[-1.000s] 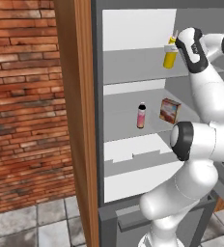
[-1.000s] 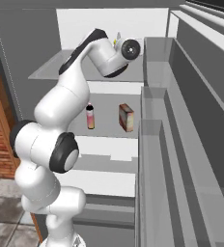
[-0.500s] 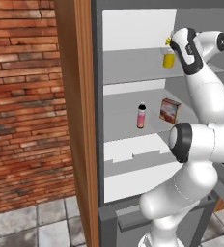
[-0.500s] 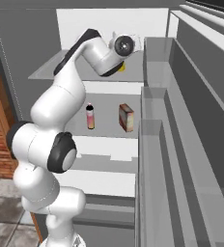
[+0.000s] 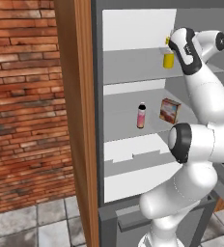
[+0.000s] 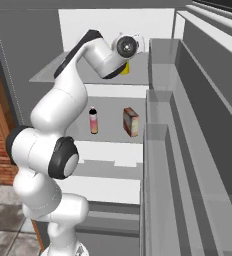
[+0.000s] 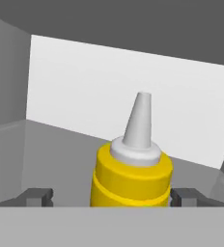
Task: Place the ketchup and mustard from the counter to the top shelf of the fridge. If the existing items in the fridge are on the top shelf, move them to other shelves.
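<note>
Mustard [image 7: 132, 178], seemingly unlabelled, stands between wide-open claw [image 7: 112, 197] fingers, apparently ungripped.

Top shelf [image 5: 133, 67] of the fridge [image 6: 28, 50]: the mustard [image 7: 132, 178] stands upright at its right end, between the spread fingertips [image 7: 35, 197] with a gap on one side only; the shelf to its left lies bare. One shelf down, the pink bottle [image 5: 141, 116] and reddish-brown box [image 5: 169, 110] stand apart (open floor between them and leftward).
</note>
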You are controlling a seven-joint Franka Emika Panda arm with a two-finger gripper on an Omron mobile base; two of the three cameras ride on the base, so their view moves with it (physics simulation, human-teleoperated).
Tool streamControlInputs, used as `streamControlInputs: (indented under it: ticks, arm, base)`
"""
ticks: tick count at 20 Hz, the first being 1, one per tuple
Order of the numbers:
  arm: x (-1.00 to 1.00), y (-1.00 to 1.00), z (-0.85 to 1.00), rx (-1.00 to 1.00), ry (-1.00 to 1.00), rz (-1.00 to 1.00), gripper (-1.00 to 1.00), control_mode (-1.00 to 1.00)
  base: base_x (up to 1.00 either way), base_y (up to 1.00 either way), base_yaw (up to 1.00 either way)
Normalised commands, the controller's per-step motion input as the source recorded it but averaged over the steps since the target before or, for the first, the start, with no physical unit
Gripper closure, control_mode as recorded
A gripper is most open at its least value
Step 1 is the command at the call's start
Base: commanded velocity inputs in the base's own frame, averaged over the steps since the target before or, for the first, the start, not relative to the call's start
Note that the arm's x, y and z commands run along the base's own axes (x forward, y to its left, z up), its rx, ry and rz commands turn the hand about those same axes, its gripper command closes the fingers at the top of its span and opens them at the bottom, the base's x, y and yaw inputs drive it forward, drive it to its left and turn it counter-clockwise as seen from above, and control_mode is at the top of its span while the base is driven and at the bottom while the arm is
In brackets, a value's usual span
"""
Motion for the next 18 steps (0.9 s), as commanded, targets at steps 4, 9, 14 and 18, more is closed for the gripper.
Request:
streamControlInputs:
  ticks: [4, 9, 14, 18]
  arm:
    - [-0.16, 0.00, 0.12, 0.00, -0.07, 0.00, -1.00, -1.00]
    - [-0.42, 0.00, 0.21, 0.00, -0.11, -0.01, -1.00, -1.00]
    - [-0.73, -0.01, 0.20, 0.00, -0.09, -0.04, -1.00, -1.00]
    - [-1.00, -0.09, 0.13, 0.00, -0.08, -0.02, -1.00, -1.00]
  base:
    - [0.00, 0.00, 0.00]
    - [0.00, 0.00, 0.00]
    - [0.00, 0.00, 0.00]
    - [0.00, 0.00, 0.00]
